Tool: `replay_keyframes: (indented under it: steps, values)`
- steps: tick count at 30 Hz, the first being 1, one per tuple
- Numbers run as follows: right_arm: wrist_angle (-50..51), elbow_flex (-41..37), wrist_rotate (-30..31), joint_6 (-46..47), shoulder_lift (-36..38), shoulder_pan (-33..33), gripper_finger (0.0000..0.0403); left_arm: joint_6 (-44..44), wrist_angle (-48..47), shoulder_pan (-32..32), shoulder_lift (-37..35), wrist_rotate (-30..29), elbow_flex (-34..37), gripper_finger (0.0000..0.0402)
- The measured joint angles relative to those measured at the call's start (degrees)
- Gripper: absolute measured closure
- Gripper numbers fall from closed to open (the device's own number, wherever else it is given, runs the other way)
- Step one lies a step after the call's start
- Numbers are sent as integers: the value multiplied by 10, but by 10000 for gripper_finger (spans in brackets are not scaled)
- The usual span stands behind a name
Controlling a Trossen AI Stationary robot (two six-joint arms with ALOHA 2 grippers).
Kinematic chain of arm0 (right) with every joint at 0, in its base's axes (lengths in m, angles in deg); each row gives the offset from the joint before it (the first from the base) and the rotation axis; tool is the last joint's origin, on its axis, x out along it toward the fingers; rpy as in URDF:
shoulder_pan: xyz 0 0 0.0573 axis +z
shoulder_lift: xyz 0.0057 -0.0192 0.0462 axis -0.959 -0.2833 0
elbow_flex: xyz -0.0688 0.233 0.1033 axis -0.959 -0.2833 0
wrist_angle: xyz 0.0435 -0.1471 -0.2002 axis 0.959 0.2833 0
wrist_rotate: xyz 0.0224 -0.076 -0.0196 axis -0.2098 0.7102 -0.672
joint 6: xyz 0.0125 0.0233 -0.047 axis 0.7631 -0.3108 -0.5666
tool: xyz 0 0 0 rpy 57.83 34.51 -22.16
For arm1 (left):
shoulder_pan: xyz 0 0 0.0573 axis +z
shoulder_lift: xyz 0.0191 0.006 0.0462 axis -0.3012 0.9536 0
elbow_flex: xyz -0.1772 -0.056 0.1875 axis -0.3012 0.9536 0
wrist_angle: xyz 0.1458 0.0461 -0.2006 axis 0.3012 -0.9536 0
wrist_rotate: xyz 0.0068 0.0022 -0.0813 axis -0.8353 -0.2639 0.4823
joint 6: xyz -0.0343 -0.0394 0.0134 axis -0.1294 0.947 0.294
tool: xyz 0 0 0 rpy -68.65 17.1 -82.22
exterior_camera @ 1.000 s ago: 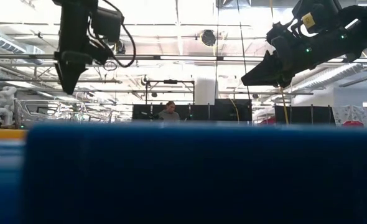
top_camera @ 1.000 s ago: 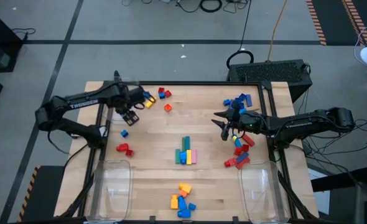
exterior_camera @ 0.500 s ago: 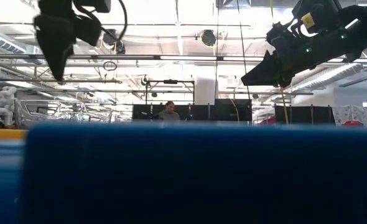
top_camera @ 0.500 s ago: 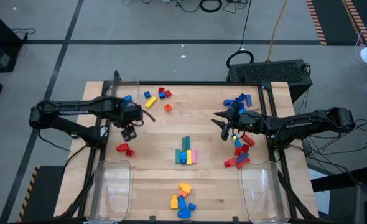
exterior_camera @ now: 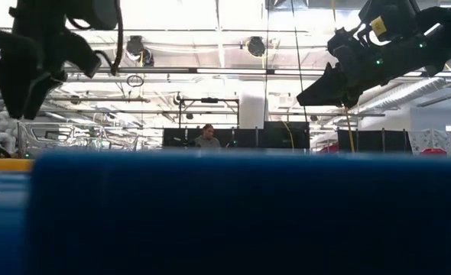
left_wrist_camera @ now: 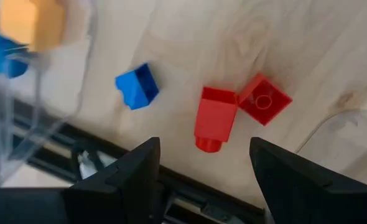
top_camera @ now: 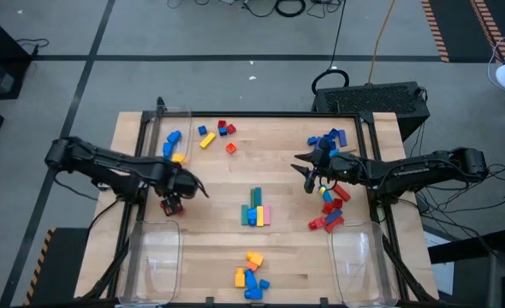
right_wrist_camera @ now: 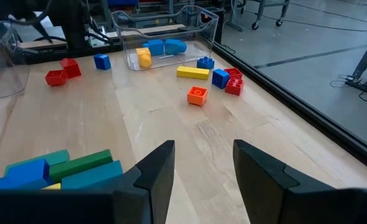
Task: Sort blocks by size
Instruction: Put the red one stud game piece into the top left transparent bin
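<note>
My left gripper (top_camera: 174, 204) (left_wrist_camera: 203, 149) hangs open, pointing down, just above two red blocks (left_wrist_camera: 216, 118) (left_wrist_camera: 264, 99) that lie on the wood near the table's left edge. A small blue block (left_wrist_camera: 137, 86) lies beside them. My right gripper (top_camera: 308, 175) (right_wrist_camera: 203, 152) hovers open at the table's right, nothing between its fingers. Green, blue, yellow and pink bars (top_camera: 255, 210) lie side by side at the table's middle. More blocks lie far left (top_camera: 218, 133), far right (top_camera: 328, 139) and near the front edge (top_camera: 250, 275).
A clear bin (top_camera: 160, 115) at the far left holds blue and yellow blocks (top_camera: 174, 141). Two more clear bins stand at the near left (top_camera: 154, 257) and near right (top_camera: 355, 257). Red and blue blocks (top_camera: 329, 210) lie under the right arm. A raised rim frames the table.
My left gripper has swung from beside the far-left bin toward the table's near edge and sunk a little, rolling as it went. It now hangs over the two red blocks, its fingers as wide as before.
</note>
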Motion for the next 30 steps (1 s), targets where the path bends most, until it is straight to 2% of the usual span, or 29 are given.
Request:
replay_keyframes:
  steps: [5, 13, 30]
  values:
    - [0, 0, 0, 1, 0, 0, 255, 0, 58, -6, 10, 18, 50, 153]
    - [0, 0, 0, 5, 0, 0, 255, -1, 84, -6, 16, 27, 104, 153]
    - [0, 0, -3, 5, 0, 0, 255, -3, 110, -5, 15, 28, 110, 153]
